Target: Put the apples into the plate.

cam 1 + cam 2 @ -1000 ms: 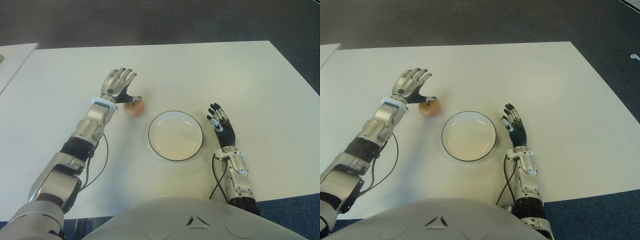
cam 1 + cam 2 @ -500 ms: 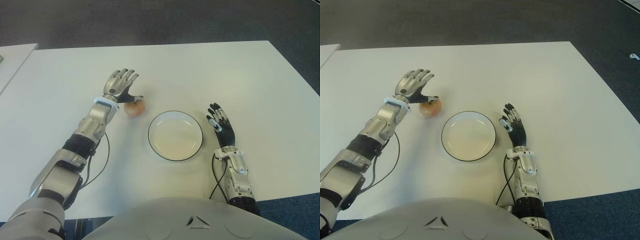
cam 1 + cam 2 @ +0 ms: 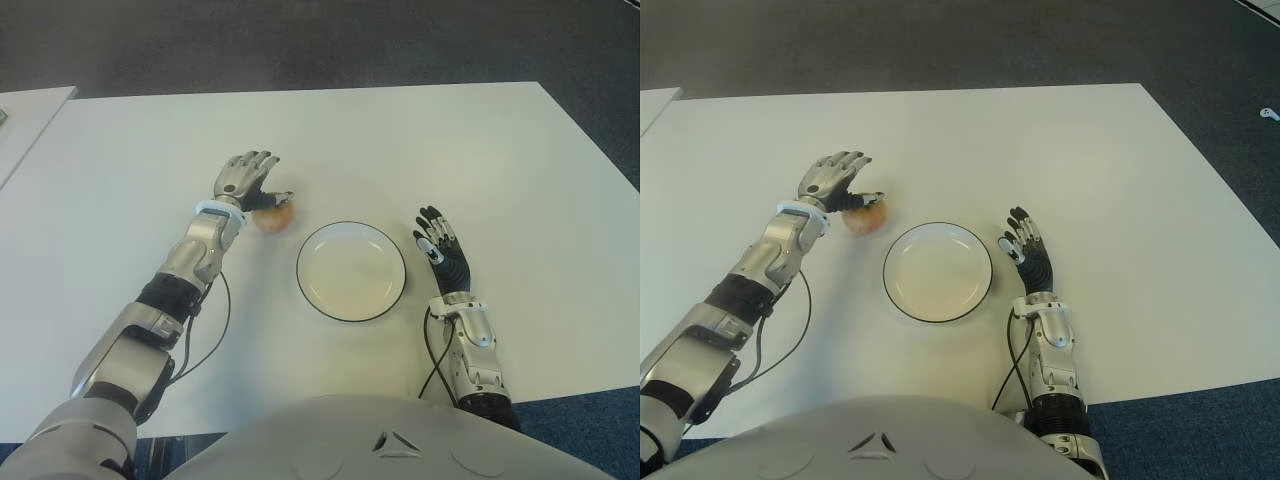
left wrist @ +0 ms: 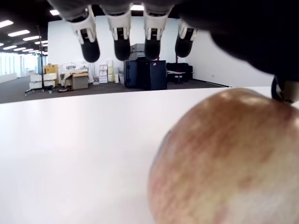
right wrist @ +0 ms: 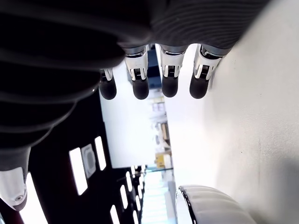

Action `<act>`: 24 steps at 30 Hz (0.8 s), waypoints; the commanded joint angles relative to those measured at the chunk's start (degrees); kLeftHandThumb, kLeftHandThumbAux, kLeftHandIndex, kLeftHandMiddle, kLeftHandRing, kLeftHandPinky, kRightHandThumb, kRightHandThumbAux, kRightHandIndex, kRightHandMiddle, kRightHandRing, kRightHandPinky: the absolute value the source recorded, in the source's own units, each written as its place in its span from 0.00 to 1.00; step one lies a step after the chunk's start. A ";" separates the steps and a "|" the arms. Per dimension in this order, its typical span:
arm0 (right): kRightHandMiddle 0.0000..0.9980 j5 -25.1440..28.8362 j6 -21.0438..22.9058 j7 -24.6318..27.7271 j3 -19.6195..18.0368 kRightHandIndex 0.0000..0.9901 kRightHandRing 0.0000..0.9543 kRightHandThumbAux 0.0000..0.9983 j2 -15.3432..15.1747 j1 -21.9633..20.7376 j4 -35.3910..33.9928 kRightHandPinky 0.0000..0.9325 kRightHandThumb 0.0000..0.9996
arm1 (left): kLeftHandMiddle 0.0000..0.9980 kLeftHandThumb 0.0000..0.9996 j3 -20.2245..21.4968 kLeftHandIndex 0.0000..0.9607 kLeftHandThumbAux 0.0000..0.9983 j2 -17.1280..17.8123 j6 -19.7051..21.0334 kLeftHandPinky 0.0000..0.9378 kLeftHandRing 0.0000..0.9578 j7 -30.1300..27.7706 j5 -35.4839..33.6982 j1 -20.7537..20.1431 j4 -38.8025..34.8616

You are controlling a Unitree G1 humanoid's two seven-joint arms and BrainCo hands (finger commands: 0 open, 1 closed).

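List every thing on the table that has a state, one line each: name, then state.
apple: on the table left of the plate, not in it, under the left hand's thumb.
plate: empty, flat on the table.
left hand: beside the apple, fingers spread, thumb over it, not closed on it.
right hand: right of the plate, fingers extended, holding nothing.
table: bare white top.

No readable text, labels, brands or numbers in any view. Worktop (image 3: 420, 150), plate (image 3: 351, 271) and apple (image 3: 274, 216) carry no markings. The boxes and cabinets in the background of the left wrist view are too far off to read anything on them.
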 commanded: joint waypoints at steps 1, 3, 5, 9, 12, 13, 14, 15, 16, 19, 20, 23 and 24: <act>0.00 -0.39 3.51 -0.34 -0.12 0.00 0.00 0.58 0.17 2.17 3.86 0.00 0.12 | 0.00 0.16 -0.64 0.00 0.26 -0.82 1.07 0.00 0.00 -2.16 -1.57 2.18 0.06; 0.00 -0.37 3.46 -0.32 -0.16 0.00 0.00 0.58 0.13 2.08 3.99 0.00 0.12 | 0.00 0.15 -0.66 0.00 0.25 -0.95 1.38 0.00 0.00 -2.35 -1.93 2.28 -0.14; 0.00 -0.36 3.38 -0.28 -0.19 0.00 0.00 0.58 0.09 2.00 4.13 0.00 0.12 | 0.00 0.15 -0.66 0.00 0.25 -1.12 1.80 0.00 0.00 -2.61 -2.30 2.55 -0.58; 0.00 -0.44 3.08 -0.19 -0.23 0.00 0.00 0.58 -0.05 1.86 4.43 0.00 0.12 | 0.00 0.13 -0.37 0.00 0.24 -1.47 2.71 0.00 0.00 -3.71 -3.48 2.96 -1.48; 0.00 -0.48 2.98 -0.20 -0.24 0.00 0.00 0.59 -0.15 1.81 4.49 0.00 0.12 | 0.00 0.12 -0.33 0.00 0.24 -1.61 3.16 0.00 0.00 -4.40 -4.30 3.30 -2.22; 0.00 -0.49 2.91 -0.22 -0.24 0.00 0.00 0.59 -0.17 1.81 4.53 0.00 0.12 | 0.00 0.11 -0.26 0.00 0.24 -1.66 3.25 0.00 0.00 -4.70 -4.70 3.52 -2.50; 0.00 -0.49 2.85 -0.24 -0.24 0.00 0.00 0.59 -0.18 1.80 4.55 0.00 0.12 | 0.00 0.11 -0.23 0.00 0.24 -1.68 3.32 0.00 0.00 -4.91 -4.97 3.67 -2.69; 0.00 -0.49 2.78 -0.26 -0.25 0.00 0.00 0.59 -0.18 1.79 4.59 0.00 0.12 | 0.00 0.11 -0.18 0.00 0.24 -1.71 3.37 0.00 0.00 -5.13 -5.30 3.84 -2.88; 0.00 -0.52 2.67 -0.28 -0.25 0.00 0.00 0.59 -0.20 1.79 4.63 0.00 0.12 | 0.00 0.11 -0.01 0.00 0.24 -1.85 3.46 0.00 0.00 -5.51 -5.87 4.02 -3.06; 0.00 -0.52 2.59 -0.27 -0.27 0.00 0.00 0.59 -0.26 1.83 4.59 0.00 0.12 | 0.00 0.10 0.17 0.00 0.24 -2.09 3.75 0.00 0.00 -6.13 -6.83 4.37 -3.46; 0.00 -0.58 2.61 -0.34 -0.27 0.00 0.00 0.59 -0.29 1.82 4.60 0.00 0.12 | 0.00 0.10 0.20 0.00 0.24 -2.33 3.81 0.00 0.00 -6.24 -7.29 4.70 -3.43; 0.00 -0.85 2.69 -0.56 -0.26 0.00 0.00 0.59 -0.39 1.83 4.55 0.00 0.12 | 0.00 0.11 0.10 0.00 0.24 -2.94 3.78 0.00 0.00 -5.94 -8.08 5.52 -3.00; 0.00 -0.94 2.70 -0.62 -0.25 0.00 0.00 0.59 -0.42 1.84 4.54 0.00 0.12 | 0.00 0.11 0.00 0.00 0.24 -3.08 3.69 0.00 0.00 -5.69 -8.18 5.72 -2.77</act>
